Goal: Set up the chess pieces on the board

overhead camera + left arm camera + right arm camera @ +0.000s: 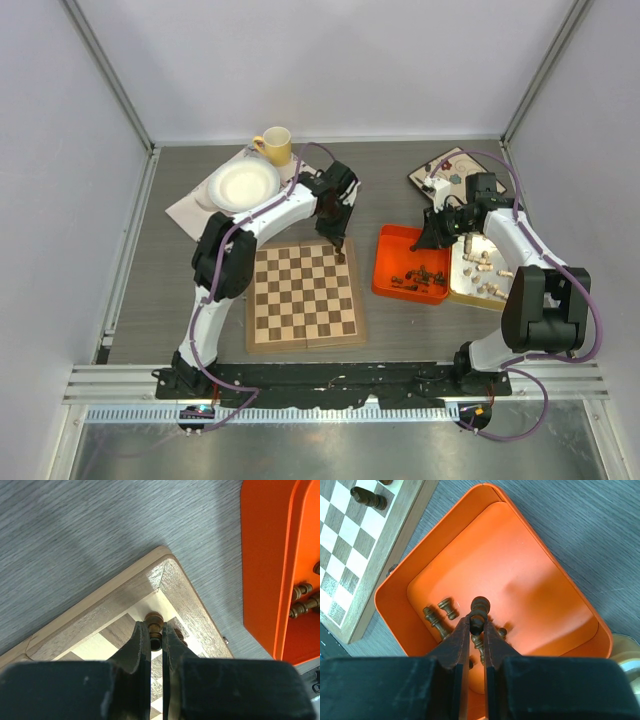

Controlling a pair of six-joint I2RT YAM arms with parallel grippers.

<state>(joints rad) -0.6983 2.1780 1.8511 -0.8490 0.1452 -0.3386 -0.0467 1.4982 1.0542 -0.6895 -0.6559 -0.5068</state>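
Note:
The board (305, 295) lies in front of the left arm. My left gripper (340, 250) is over its far right corner, shut on a dark chess piece (154, 621) that stands on the corner square (150, 605). A second dark piece (181, 637) shows just right of the fingers. My right gripper (476, 625) hangs over the orange tray (530, 585), shut on another dark piece (480, 606). Several dark pieces (442, 612) lie loose in that tray. Pale pieces (485, 265) rest in a cream tray to its right.
A yellow mug (274, 145) and a white bowl (243, 185) on a cloth sit at the back left. A floral plate (452, 170) lies at the back right. The orange tray (392, 262) is close beside the board's right edge.

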